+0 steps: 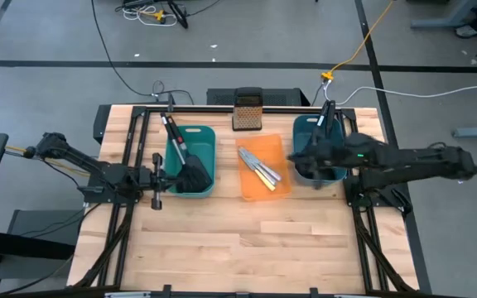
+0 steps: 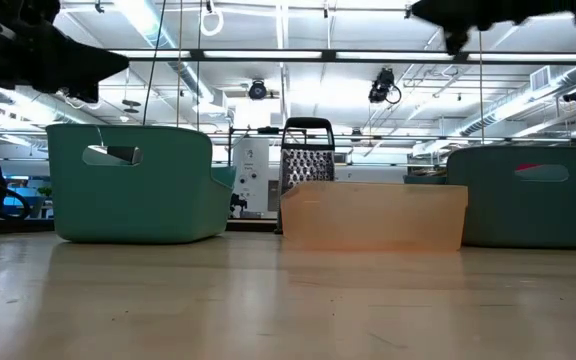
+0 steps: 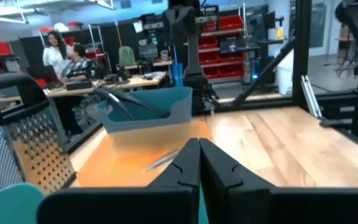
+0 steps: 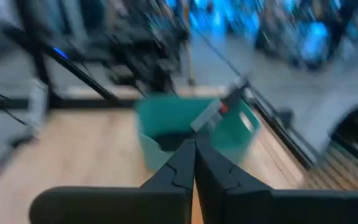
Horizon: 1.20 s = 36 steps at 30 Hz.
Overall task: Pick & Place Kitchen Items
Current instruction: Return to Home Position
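Observation:
Two black spatulas (image 1: 187, 165) lie in the left teal bin (image 1: 209, 136), their handles leaning up on its far left wall. Black ladles (image 1: 325, 122) stand in the right teal bin (image 1: 303, 128), handles against its far rim. Silver knives (image 1: 257, 168) and a yellow-handled one (image 1: 265, 184) lie flat on the orange tray (image 1: 251, 189). My left gripper (image 1: 164, 176) is shut and empty at the left bin's left wall. My right gripper (image 1: 301, 159) is shut and empty over the right bin's left side. The wrist views show both pairs of fingers (image 3: 199, 163) (image 4: 194, 160) closed together.
A dark box grater (image 1: 248, 110) stands at the far edge behind the tray and shows in the left wrist view (image 3: 17, 134). Bare wooden tabletop (image 1: 247, 248) fills the near half. People sit at desks in the room beyond (image 3: 64, 53).

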Motion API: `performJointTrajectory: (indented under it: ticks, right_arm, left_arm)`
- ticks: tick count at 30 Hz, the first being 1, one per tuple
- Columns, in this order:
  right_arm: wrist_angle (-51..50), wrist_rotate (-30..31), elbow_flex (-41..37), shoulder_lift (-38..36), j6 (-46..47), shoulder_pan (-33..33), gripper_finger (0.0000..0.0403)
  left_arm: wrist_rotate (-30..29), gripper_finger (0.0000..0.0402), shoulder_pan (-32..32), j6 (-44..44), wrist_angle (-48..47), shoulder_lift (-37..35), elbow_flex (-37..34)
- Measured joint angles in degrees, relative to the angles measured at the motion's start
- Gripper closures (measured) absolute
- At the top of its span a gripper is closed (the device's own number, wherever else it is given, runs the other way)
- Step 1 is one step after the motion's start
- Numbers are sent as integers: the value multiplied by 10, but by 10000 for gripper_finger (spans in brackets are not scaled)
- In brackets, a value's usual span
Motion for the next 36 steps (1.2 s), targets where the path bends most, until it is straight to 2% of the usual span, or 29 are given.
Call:
performJointTrajectory:
  ticks: [4,8,10,13,17,24,29,36]
  right_arm:
    - [70,-69,-102,-128,-5,1,396]
    - [51,-69,-139,-225,-10,-4,399]
    - [31,-76,-145,-253,-23,-10,399]
    - [22,-106,-161,-283,-39,-24,399]
    - [38,-109,-206,-315,-38,-52,400]
    - [60,-124,-277,-379,-2,-82,401]
    - [65,-118,-319,-440,2,-90,401]
    - [57,-91,-348,-439,13,-106,401]
  left_arm:
    - [-11,398,-2,8,-78,-77,0]
    - [13,399,10,20,-144,-148,0]
    - [22,400,27,21,-160,-160,0]
    - [49,400,64,22,-163,-159,0]
    - [136,400,124,16,-161,-161,-3]
    - [193,401,180,6,-168,-161,-3]
    - [217,401,187,-3,-171,-161,-3]
    - [219,401,187,-5,-172,-161,-3]
